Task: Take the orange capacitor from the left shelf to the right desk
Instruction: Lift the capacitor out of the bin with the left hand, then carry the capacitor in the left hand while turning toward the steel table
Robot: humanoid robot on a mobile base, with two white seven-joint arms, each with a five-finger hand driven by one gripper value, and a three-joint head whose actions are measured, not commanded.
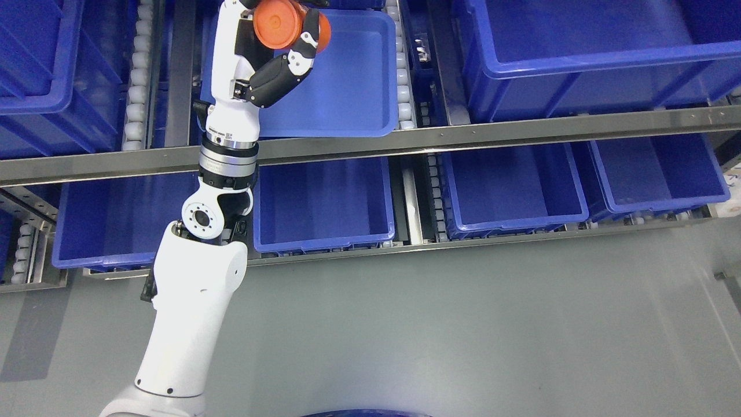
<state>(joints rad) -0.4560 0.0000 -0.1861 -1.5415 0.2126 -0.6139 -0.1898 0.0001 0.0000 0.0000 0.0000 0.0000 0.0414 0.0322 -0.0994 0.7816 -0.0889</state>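
From my seat the left arm (197,289) climbs in from the lower left, past the steel shelf rail (463,136) and up over the open blue bin (347,110) on the upper level of the shelf. At its end the left robot hand (278,55) is clamped on the orange capacitor (281,23), dark fingers (304,43) wrapped round its side, with the round flat end face turned toward my camera. The capacitor sits at the very top edge of my view, above that bin and apparently clear of its floor, though I cannot tell how far.

I judge it a stiff, smooth plastic can, light for its bulk and unlikely to crush. The slick curved wall is the worry: it could roll or slide out of a loose grip. Holding it across the barrel, as the fingers do, seems the right place; the flat ends offer nothing to close on.

To the right, more blue bins (515,191) line the lower level. I see neither the surface nor the right arm.
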